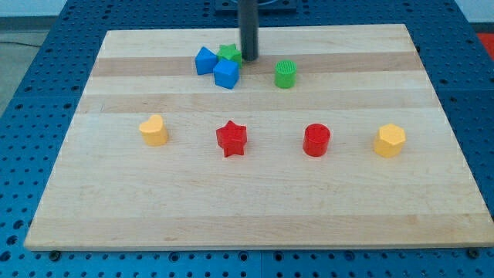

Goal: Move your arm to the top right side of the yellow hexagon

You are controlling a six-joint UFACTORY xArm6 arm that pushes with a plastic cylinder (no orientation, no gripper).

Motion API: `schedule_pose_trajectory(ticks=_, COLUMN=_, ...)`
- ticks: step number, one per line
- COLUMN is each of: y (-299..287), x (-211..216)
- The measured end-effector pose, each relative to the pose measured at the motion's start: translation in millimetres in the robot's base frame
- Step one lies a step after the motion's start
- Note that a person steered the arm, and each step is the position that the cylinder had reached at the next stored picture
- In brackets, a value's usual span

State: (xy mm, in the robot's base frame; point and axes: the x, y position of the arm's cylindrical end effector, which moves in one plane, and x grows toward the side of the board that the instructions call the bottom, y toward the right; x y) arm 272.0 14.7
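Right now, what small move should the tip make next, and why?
Probably slide toward the view's right and bottom. My tip sits beside the green star near the top, while the yellow hexagon lies far right, past the green cylinder.

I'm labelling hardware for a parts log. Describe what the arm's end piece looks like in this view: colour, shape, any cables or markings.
Only the rod shows: a straight, dark grey to black cylinder coming down from the view's top edge, smooth, with a faint sheen along its side. My tip ends blunt and flat, beside the green star. No cables, markings or labels are visible; the arm above is cut off.
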Motion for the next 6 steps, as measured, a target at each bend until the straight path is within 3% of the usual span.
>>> schedule_pose_trajectory(ticks=1, y=90, x=29)
schedule_pose_trajectory(ticks=2, y=81, x=68)
schedule_pose_trajectory(ticks=4, y=11, x=33)
schedule_pose_trajectory(ticks=5, y=3, x=33)
schedule_pose_trajectory(ticks=6, y=65, x=33)
